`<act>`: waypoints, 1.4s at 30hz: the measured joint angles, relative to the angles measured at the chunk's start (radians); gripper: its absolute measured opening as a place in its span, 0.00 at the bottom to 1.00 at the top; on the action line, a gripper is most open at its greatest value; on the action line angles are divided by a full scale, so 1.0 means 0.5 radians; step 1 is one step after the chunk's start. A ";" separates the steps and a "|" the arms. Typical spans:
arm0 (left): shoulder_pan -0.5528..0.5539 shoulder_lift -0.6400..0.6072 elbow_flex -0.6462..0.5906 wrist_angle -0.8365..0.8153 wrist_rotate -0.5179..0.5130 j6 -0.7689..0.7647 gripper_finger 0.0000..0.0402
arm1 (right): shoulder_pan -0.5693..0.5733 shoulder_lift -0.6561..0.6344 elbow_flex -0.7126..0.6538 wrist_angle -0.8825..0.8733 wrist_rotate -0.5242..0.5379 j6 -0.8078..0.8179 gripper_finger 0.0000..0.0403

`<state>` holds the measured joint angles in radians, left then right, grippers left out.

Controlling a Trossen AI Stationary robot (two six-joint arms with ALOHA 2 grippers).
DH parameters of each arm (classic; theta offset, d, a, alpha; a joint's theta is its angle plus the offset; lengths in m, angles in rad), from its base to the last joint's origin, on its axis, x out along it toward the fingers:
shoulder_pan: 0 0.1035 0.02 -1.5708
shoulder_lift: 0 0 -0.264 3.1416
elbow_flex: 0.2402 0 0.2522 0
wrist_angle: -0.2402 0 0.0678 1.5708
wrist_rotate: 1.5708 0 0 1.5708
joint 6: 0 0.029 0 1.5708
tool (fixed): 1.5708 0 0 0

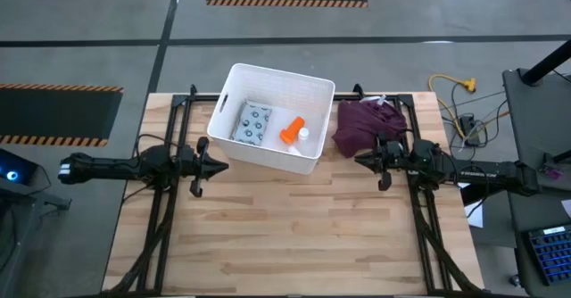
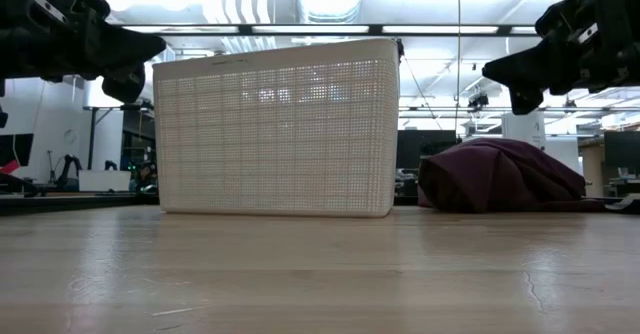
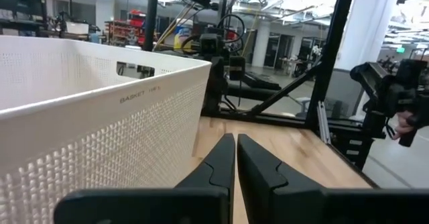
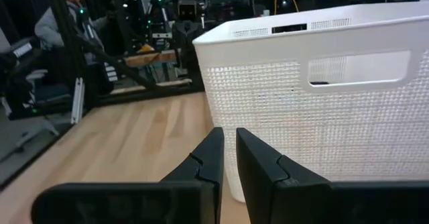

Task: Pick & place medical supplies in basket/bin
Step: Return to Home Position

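The white plastic basket (image 1: 270, 117) stands on the table's far middle; it also fills the low view as the basket (image 2: 275, 129). Inside it lie the grey-blue dotted packet (image 1: 254, 123), the orange bottle-like piece (image 1: 291, 129) and a small white vial (image 1: 304, 133). I see a white tube there too. My left gripper (image 1: 223, 165) hovers shut just left of the basket's near left corner, holding nothing; its wrist view shows the basket wall (image 3: 100, 127) beside the gripper (image 3: 236, 158). My right gripper (image 1: 359, 160) hovers shut to the right of the basket (image 4: 322, 90), fingers together at the gripper (image 4: 229, 153).
A maroon cloth heap (image 1: 368, 122) lies on the table right of the basket, just beyond my right gripper, and shows as the heap (image 2: 500, 177). Bare wood (image 1: 294, 235) stretches across the table's near half. A person (image 4: 64, 23) sits beyond the table's left side.
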<state>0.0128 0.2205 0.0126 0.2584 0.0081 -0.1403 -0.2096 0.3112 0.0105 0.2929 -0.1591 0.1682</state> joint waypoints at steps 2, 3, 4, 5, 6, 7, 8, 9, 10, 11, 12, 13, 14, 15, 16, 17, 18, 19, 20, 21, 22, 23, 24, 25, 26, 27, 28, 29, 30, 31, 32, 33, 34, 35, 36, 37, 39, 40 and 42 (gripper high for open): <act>0.000 0.006 -0.004 -0.003 0.000 -0.001 0.00 | 0.000 0.000 0.000 -0.004 0.000 -0.048 0.08; 0.000 0.007 -0.004 -0.002 0.000 -0.001 0.00 | 0.000 0.000 0.000 -0.003 0.001 -0.072 0.08; 0.000 0.008 -0.004 -0.002 0.000 -0.001 0.00 | 0.000 0.000 0.000 -0.003 0.001 -0.094 0.08; 0.000 0.012 -0.004 -0.001 -0.001 -0.001 0.00 | 0.000 0.000 0.000 -0.003 0.002 -0.128 0.08; 0.000 0.015 -0.004 -0.001 -0.001 -0.001 0.00 | 0.000 0.000 0.000 -0.004 0.001 -0.163 0.08; 0.000 0.016 -0.004 -0.002 -0.001 -0.001 0.00 | 0.000 0.000 0.000 -0.004 0.001 -0.192 0.08; 0.000 0.019 -0.004 -0.002 0.000 -0.001 0.00 | 0.000 0.000 0.000 -0.003 0.002 -0.217 0.08; 0.000 0.024 -0.004 0.000 -0.001 -0.001 0.00 | 0.000 0.000 0.000 -0.003 0.001 -0.238 0.08; 0.000 0.028 -0.004 -0.001 -0.001 -0.001 0.00 | 0.000 0.000 0.000 -0.003 0.001 -0.248 0.08; 0.000 0.030 -0.004 -0.002 0.000 -0.001 0.00 | 0.000 0.000 0.000 -0.004 0.001 -0.247 0.08; 0.000 0.030 -0.004 -0.002 0.000 -0.001 0.00 | 0.000 0.000 0.000 -0.003 0.002 -0.241 0.08; 0.000 0.031 -0.004 -0.001 0.000 -0.001 0.00 | 0.000 0.000 0.000 -0.003 0.002 -0.230 0.08; 0.000 0.032 -0.004 -0.001 0.000 -0.001 0.00 | 0.000 0.000 0.000 -0.003 0.001 -0.225 0.08; 0.000 0.033 -0.004 -0.002 0.000 -0.001 0.00 | 0.000 0.000 -0.001 -0.004 0.001 -0.224 0.08; 0.000 0.034 -0.004 -0.002 0.000 -0.001 0.00 | 0.000 0.000 -0.001 -0.003 0.002 -0.225 0.08; 0.000 0.034 -0.004 -0.002 -0.001 -0.001 0.00 | 0.000 0.001 -0.001 -0.003 0.002 -0.237 0.08; 0.000 0.034 -0.004 -0.002 0.000 -0.001 0.00 | 0.000 0.001 -0.001 -0.003 0.002 -0.247 0.08; 0.000 0.033 -0.004 -0.002 -0.001 -0.001 0.00 | 0.000 0.001 -0.001 -0.003 0.002 -0.247 0.08; 0.000 0.033 -0.004 -0.002 -0.001 -0.001 0.00 | 0.000 0.001 -0.001 -0.003 0.002 -0.243 0.08; 0.000 0.033 -0.004 -0.002 0.000 -0.001 0.00 | 0.000 0.001 -0.001 -0.003 0.001 -0.234 0.08; 0.000 0.033 -0.004 -0.002 0.000 -0.001 0.00 | 0.000 0.001 -0.001 -0.003 0.001 -0.228 0.08; 0.000 0.033 -0.004 -0.002 0.000 -0.001 0.00 | 0.000 0.001 -0.001 -0.003 0.002 -0.231 0.08; 0.000 0.033 -0.004 -0.002 0.000 -0.001 0.00 | 0.000 0.001 -0.001 -0.003 0.002 -0.243 0.08; 0.000 0.033 -0.004 -0.002 0.000 -0.001 0.00 | 0.000 0.001 -0.001 -0.003 0.002 -0.247 0.08; 0.000 0.033 -0.004 -0.002 -0.001 -0.001 0.00 | 0.000 0.001 -0.001 -0.003 0.002 -0.247 0.08; 0.000 0.033 -0.004 -0.002 0.000 -0.001 0.00 | 0.000 0.001 -0.001 -0.003 0.002 -0.240 0.08; 0.000 0.033 -0.004 -0.002 0.000 -0.001 0.00 | 0.000 0.002 -0.001 -0.003 0.002 -0.232 0.08; 0.000 0.033 -0.004 -0.002 0.000 -0.001 0.00 | 0.000 0.002 -0.001 -0.003 0.002 -0.228 0.08; 0.000 0.033 -0.004 -0.002 0.000 -0.001 0.00 | 0.000 0.002 -0.001 -0.003 0.002 -0.233 0.08; 0.000 0.033 -0.004 -0.002 0.000 -0.001 0.00 | 0.000 0.002 -0.001 -0.003 0.002 -0.245 0.08; 0.000 0.033 -0.004 -0.002 0.000 -0.001 0.00 | 0.000 0.003 -0.001 -0.003 0.002 -0.247 0.08; 0.000 0.033 -0.004 -0.002 -0.001 -0.001 0.00 | 0.000 0.002 -0.001 -0.003 0.002 -0.246 0.08; 0.000 0.033 -0.004 -0.002 -0.001 -0.001 0.00 | 0.000 0.003 -0.001 -0.003 0.002 -0.237 0.08; 0.000 0.033 -0.004 -0.002 -0.001 -0.001 0.00 | 0.000 0.003 -0.001 -0.003 0.002 -0.230 0.08; 0.000 0.033 -0.004 -0.002 0.000 -0.001 0.00 | 0.000 0.003 -0.001 -0.003 0.002 -0.230 0.08; 0.000 0.033 -0.004 -0.002 0.000 -0.001 0.00 | 0.000 0.003 -0.001 -0.003 0.002 -0.239 0.08; 0.000 0.033 -0.004 -0.002 0.000 -0.001 0.00 | 0.000 0.003 -0.001 -0.003 0.002 -0.247 0.08; 0.000 0.033 -0.004 -0.002 -0.001 -0.001 0.00 | 0.000 0.003 -0.001 -0.003 0.002 -0.245 0.08; 0.000 0.033 -0.004 -0.002 0.000 -0.001 0.00 | 0.000 0.003 -0.001 -0.003 0.002 -0.229 0.08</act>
<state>0.0128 0.2371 0.0105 0.2577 0.0078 -0.1407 -0.2096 0.3126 0.0101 0.2913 -0.1581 0.0536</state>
